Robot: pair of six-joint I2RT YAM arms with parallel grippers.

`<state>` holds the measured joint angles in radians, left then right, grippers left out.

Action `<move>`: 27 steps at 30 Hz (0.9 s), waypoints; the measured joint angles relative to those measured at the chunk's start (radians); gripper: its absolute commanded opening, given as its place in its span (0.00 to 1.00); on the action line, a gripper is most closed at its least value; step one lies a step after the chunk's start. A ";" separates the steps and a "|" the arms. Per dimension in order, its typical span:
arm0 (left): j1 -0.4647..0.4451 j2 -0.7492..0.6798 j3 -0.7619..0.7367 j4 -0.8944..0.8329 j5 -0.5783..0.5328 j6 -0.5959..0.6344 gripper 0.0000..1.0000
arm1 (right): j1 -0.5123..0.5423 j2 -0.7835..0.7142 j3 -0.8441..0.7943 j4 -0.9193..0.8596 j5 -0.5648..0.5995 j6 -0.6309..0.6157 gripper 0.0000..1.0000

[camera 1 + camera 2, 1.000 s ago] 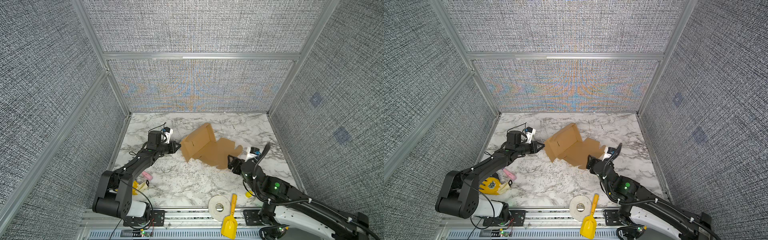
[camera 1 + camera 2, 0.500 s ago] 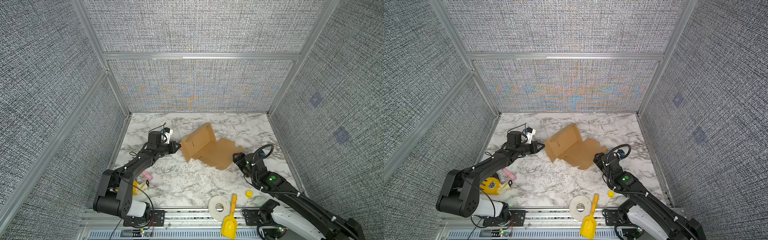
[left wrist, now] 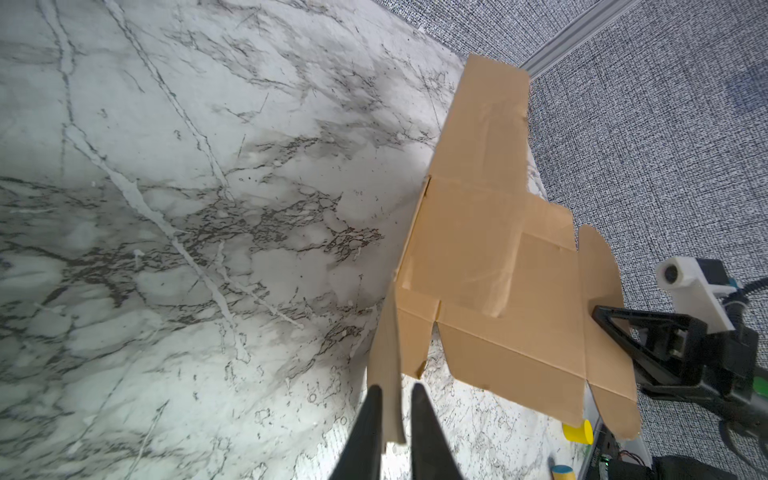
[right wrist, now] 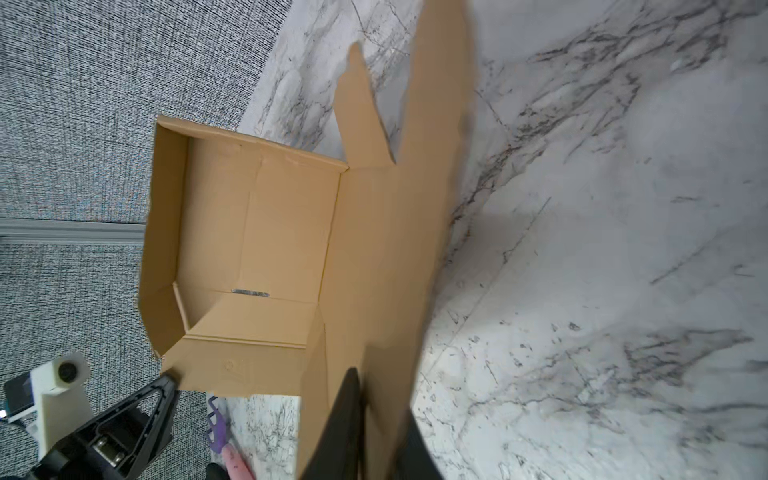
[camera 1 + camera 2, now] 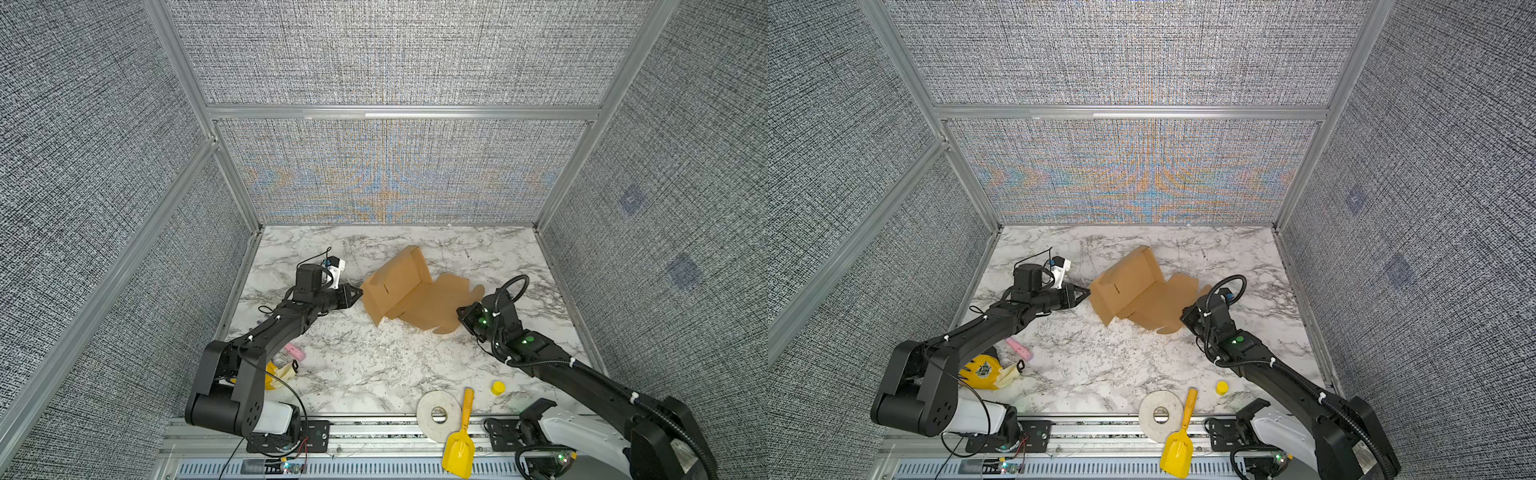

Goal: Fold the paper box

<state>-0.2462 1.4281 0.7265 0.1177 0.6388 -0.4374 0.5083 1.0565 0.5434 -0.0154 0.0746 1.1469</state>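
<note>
Since a second ago, my right arm has shifted only a little at the right edge of the paper box (image 5: 419, 303), and my right gripper (image 4: 376, 399) has gone from wide to clamped on a flap there. My left gripper (image 3: 395, 392) has eased off a little. Its fingers now stand narrowly apart astride the thin edge of a flap at the box's left corner, with a sliver of daylight on one side, so I judge it a loose straddle and not a real pinch. The box itself has barely shifted.

It sits around the middle of the table (image 5: 374, 365), somewhat toward the back edge and well clear of the front. Its left half is tilted up off the marble, with a base panel and low walls partly raised around it, like a tray leaning on its side. The right half is held up off the table by my right gripper, its lid panel and rounded ear flaps splayed out.

By my reckoning the job is perhaps a third done. Some walls are up but not locked, the side flaps are untucked and the lid is not closed.

Near the front edge lie a tape roll (image 5: 426, 415), a yellow scoop (image 5: 457, 451) and a small yellow cap (image 5: 497, 387), all well apart from the box.
</note>
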 measured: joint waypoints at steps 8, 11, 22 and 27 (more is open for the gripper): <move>0.061 -0.078 0.016 -0.024 0.103 0.159 0.52 | -0.090 0.030 0.239 -0.167 -0.051 -0.267 0.00; 0.115 -0.110 0.052 -0.092 0.113 0.227 0.55 | -0.134 0.092 0.400 -0.274 -0.092 -0.428 0.00; 0.129 -0.114 0.334 -0.404 0.134 0.518 0.75 | -0.175 0.389 1.054 -0.748 -0.219 -1.094 0.00; 0.122 -0.060 0.447 -0.500 0.188 0.605 0.80 | -0.167 0.468 1.234 -0.929 -0.248 -1.412 0.00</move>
<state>-0.1238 1.3682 1.1736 -0.3828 0.8272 0.1680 0.3408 1.5246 1.7779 -0.9440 -0.1734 -0.2653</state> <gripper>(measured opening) 0.786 0.049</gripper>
